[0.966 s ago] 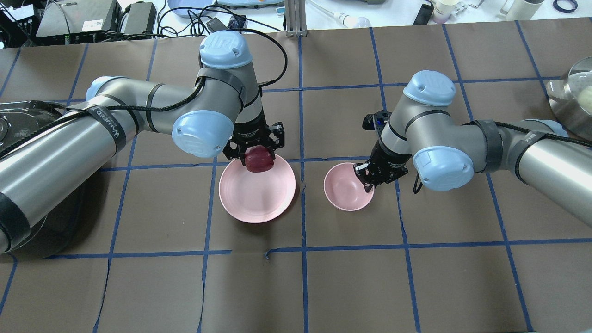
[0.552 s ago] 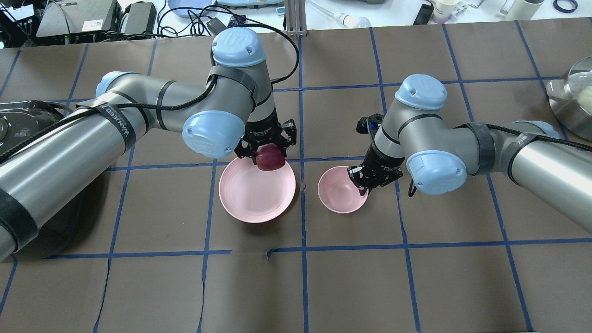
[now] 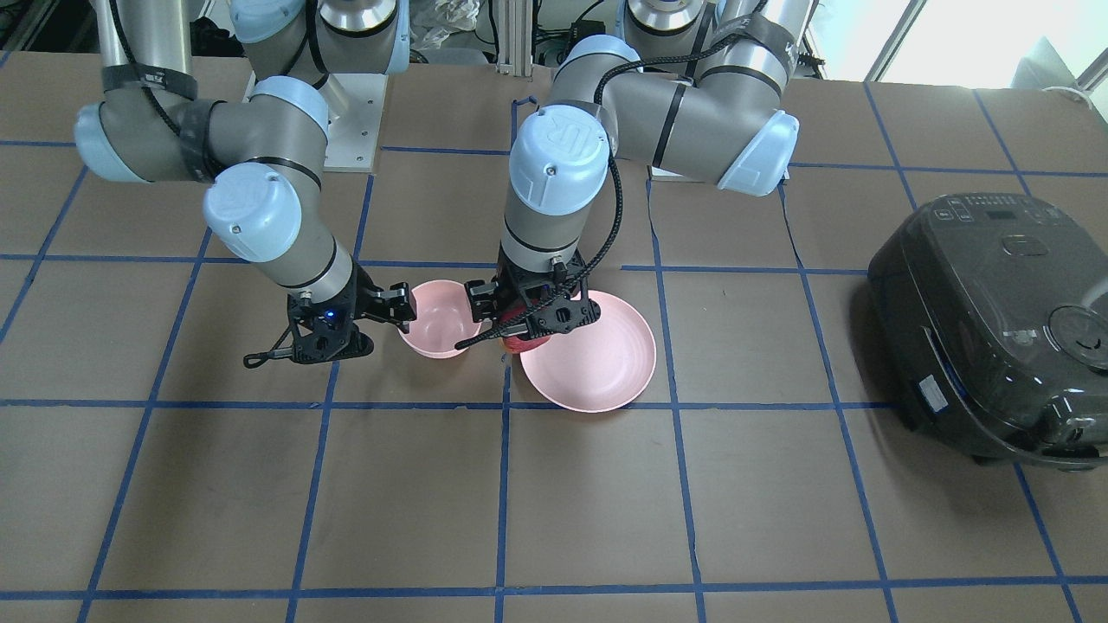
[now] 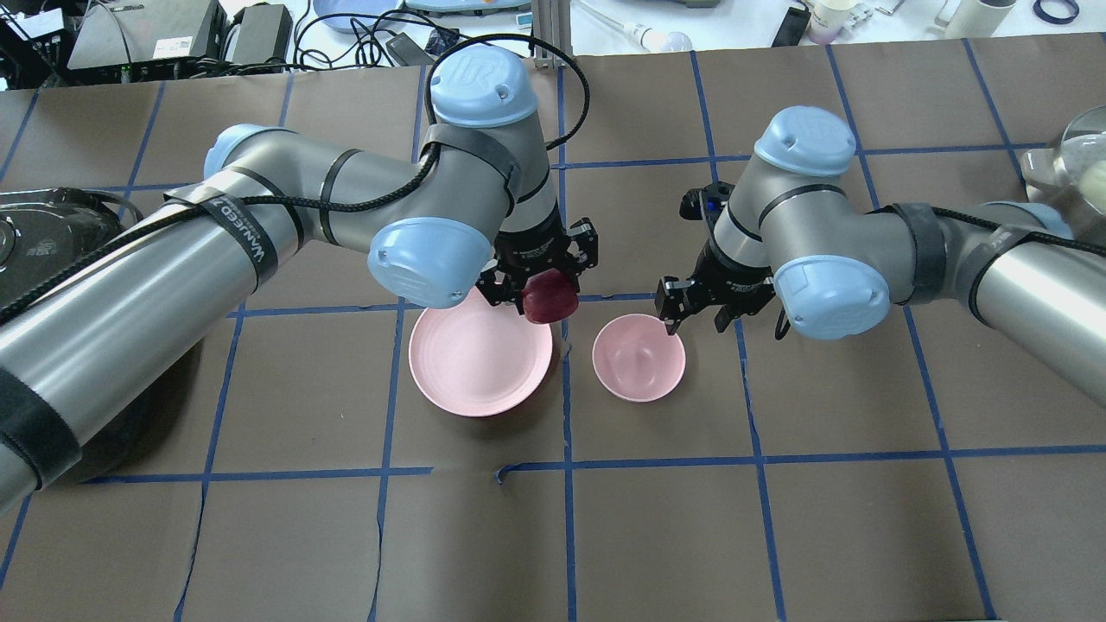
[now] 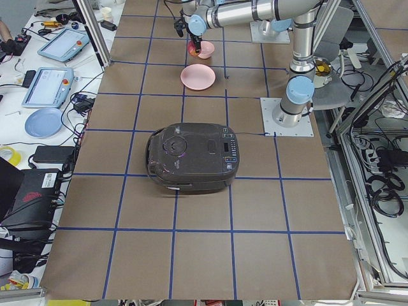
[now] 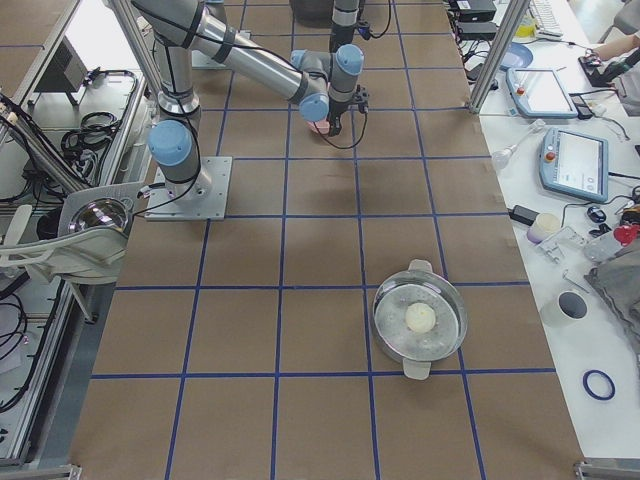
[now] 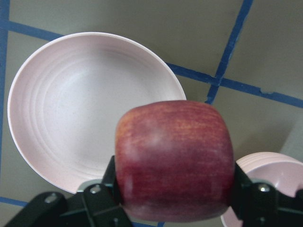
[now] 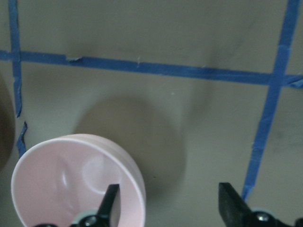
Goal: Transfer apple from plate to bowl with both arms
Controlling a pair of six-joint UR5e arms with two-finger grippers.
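My left gripper (image 4: 544, 292) is shut on the dark red apple (image 4: 553, 304) and holds it in the air over the right edge of the flat pink plate (image 4: 471, 358). In the left wrist view the apple (image 7: 175, 161) sits between both fingers, with the plate (image 7: 71, 113) below to the left and the bowl (image 7: 277, 172) at the lower right. The small pink bowl (image 4: 638, 358) stands empty on the table just right of the plate. My right gripper (image 4: 694, 320) is open above the bowl's far right rim. Its left finger (image 8: 111, 202) overlaps the bowl's rim (image 8: 135, 175) in the right wrist view.
A black rice cooker (image 3: 987, 320) stands on my left side of the table. A steel pot (image 4: 1076, 186) with a pale ball in it stands at the far right. Blue tape lines cross the brown table cover (image 4: 657, 536).
My left gripper carried the apple to the right, from the plate's far rim to its right edge. My right gripper slid the bowl slightly left, then let go of its rim and opened.
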